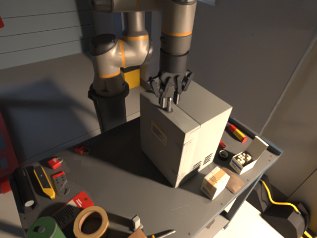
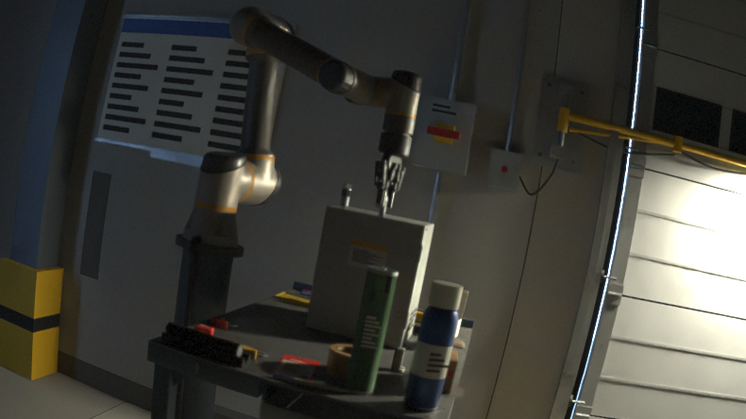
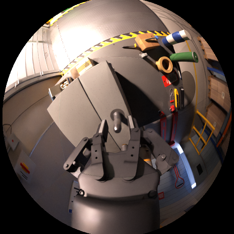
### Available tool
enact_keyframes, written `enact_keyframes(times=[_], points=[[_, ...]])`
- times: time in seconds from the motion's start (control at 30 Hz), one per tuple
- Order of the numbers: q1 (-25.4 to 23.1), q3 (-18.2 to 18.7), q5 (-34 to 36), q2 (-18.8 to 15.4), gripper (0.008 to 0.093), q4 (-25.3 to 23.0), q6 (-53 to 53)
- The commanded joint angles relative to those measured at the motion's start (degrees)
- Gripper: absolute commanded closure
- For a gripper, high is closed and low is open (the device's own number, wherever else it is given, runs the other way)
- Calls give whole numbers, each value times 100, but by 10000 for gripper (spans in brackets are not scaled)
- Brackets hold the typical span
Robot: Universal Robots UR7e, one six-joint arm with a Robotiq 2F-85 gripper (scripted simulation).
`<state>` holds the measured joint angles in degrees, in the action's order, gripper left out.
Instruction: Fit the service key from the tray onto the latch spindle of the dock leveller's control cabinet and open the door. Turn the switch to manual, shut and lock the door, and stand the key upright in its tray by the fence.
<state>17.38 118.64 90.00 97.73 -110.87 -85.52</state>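
Observation:
The grey control cabinet (image 1: 183,133) stands on the worktable with its door face vertical and the door closed. The metal service key (image 1: 169,103) stands upright on the latch spindle near the door's edge (image 3: 117,121) (image 2: 346,195). My gripper (image 1: 169,100) hangs straight down over the door, its fingers on either side of the key. It is open and holds nothing (image 3: 116,128). The tray and the fence are not visible to me.
A grey wall and the arm's pedestal (image 1: 110,102) stand behind the cabinet. Small boxes (image 1: 214,182) (image 1: 247,155), a screwdriver (image 1: 237,133), padlocks (image 1: 55,162), a tape roll (image 1: 91,225) and spray cans (image 2: 371,328) (image 2: 434,344) litter the table around it.

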Motion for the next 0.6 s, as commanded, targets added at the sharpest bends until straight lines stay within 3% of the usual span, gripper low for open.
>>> enact_keyframes(times=[0.0,0.57], points=[[0,-34,0,19,534,37,0],[0,-472,0,186,534,651,0]])
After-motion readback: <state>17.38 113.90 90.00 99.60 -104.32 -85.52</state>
